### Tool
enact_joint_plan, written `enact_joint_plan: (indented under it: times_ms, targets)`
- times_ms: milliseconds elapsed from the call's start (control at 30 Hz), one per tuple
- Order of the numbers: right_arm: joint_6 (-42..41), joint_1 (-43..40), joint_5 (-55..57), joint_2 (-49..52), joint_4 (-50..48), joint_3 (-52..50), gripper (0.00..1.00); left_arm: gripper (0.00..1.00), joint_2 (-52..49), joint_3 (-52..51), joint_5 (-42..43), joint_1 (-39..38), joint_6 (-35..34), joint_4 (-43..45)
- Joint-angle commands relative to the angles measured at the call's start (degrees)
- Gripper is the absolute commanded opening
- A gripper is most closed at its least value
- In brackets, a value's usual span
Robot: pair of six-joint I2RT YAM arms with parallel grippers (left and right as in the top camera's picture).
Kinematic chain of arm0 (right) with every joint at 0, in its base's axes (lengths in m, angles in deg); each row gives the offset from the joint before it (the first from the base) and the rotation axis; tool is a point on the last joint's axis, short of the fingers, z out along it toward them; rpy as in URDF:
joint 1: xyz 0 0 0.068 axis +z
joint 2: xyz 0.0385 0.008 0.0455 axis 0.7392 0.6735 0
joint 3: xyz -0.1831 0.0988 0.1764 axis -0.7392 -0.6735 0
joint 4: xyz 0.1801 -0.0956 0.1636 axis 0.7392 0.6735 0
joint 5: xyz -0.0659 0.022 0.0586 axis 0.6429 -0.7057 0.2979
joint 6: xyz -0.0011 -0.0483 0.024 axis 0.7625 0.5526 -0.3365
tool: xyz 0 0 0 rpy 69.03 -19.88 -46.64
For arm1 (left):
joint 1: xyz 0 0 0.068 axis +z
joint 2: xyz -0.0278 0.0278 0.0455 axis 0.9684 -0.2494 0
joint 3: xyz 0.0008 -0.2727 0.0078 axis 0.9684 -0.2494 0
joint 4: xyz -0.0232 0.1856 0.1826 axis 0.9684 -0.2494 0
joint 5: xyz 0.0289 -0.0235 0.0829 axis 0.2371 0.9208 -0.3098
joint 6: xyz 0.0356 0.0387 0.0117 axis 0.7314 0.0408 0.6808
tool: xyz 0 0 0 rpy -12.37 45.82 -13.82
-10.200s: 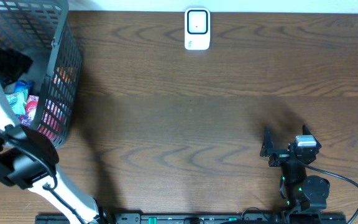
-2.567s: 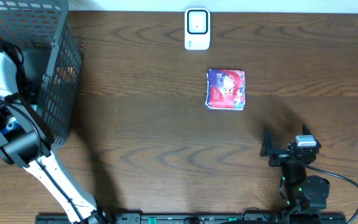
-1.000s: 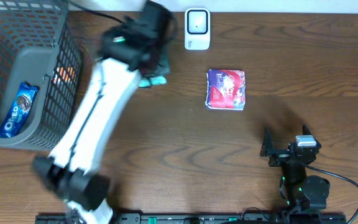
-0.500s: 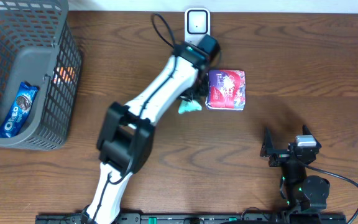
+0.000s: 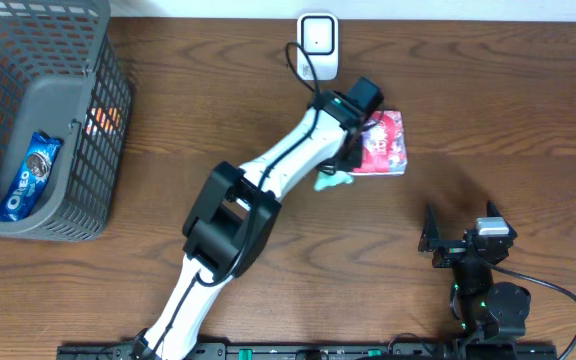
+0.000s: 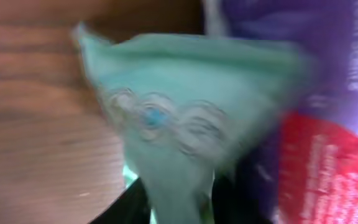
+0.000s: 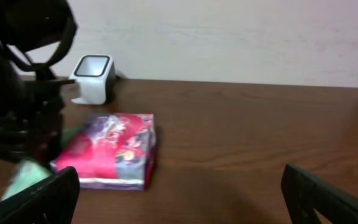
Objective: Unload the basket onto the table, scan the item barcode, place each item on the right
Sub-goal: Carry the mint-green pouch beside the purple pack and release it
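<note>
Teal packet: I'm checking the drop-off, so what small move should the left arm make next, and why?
Probably open the jaws of the left gripper fully and lift away: the teal packet sits low beside the red-and-purple pack, past the scanner, and the left wrist view shows it between the jaws.

Only thing I can actually read is OREO on the blue packet [image 5: 26, 177] inside the basket [image 5: 88, 60]; the red-purple pack's [image 5: 386, 145] print is just blur.

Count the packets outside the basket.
2: a red-and-purple packet on the table near the scanner, and a teal packet at the left hand, beside the first. The arm may hide more.
</note>
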Motion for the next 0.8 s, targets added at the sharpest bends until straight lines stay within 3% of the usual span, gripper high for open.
enact_joint_plan:
  times_ms: [0,233,400,533,633,767]
  targets:
    - [-1.0,-0.4,0.3,-0.3,0.2,-0.1,0.99,0.39,0.3,-0.3,0.4,-1.3,0.5,1.6]
    - [-1.0,-0.4,0.3,-0.3,0.2,-0.1,0.99,0.54,0.4,2.8,0.6,-1.4,0.6,0.5]
    - [-1.0,-0.4,0.3,-0.3,0.2,-0.1,0.99,0.54,2.2,5.4,-1.8,0.7,2.3,-1.9]
    - [-1.0,-0.4,0.3,-0.3,0.2,-0.1,0.99,0.51,3.6,5.4,-1.7,3.5,1.5,-2.3]
    - [-1.0,-0.4,0.3,-0.3,0.2,-0.1,0.99,0.40,3.5,5.0,-1.3,4.9,-1.3,-3.0]
    - [-1.0,-0.4,0.3,-0.3,0.2,-0.1,0.99,0.40,3.3,2.2,-1.3,4.7,-7.2,-3.1]
